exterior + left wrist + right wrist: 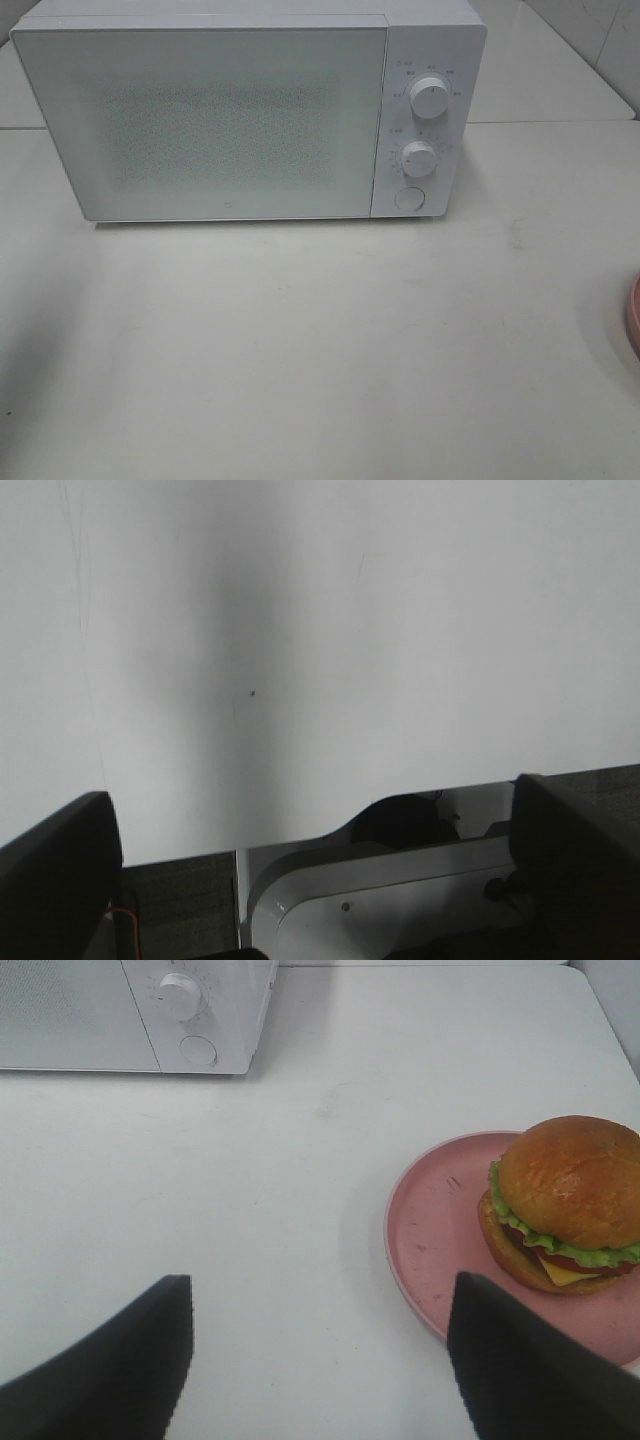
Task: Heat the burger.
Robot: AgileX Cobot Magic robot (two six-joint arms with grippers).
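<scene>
White table (320,340), pale and faintly scuffed, fills most of the overhead view; neither arm shows in it.

Microwave (250,115): white, at the back of the table, door shut, speckled window giving no sight of the inside. Two dials (429,97) one above the other, a round button (409,198) below them. Markings around the dials too small to read.

Plate (440,1230): pink, shallow, at the table's right. From overhead only a sliver of rim (634,315) shows at the frame edge; the right wrist view cuts off its far side.

Burger (565,1205): sits on the plate, toward one side, upright, lettuce and cheese showing under the top bun. Not visible from overhead.

Right gripper (320,1360): fingers (520,1360) spread wide, nothing between them, over bare table just beside the plate, clear of the burger.

Left gripper (320,880): fingers (60,870) wide apart, holding nothing, only dark edges showing; below, the table edge and a blurred white arm base (380,900).
</scene>
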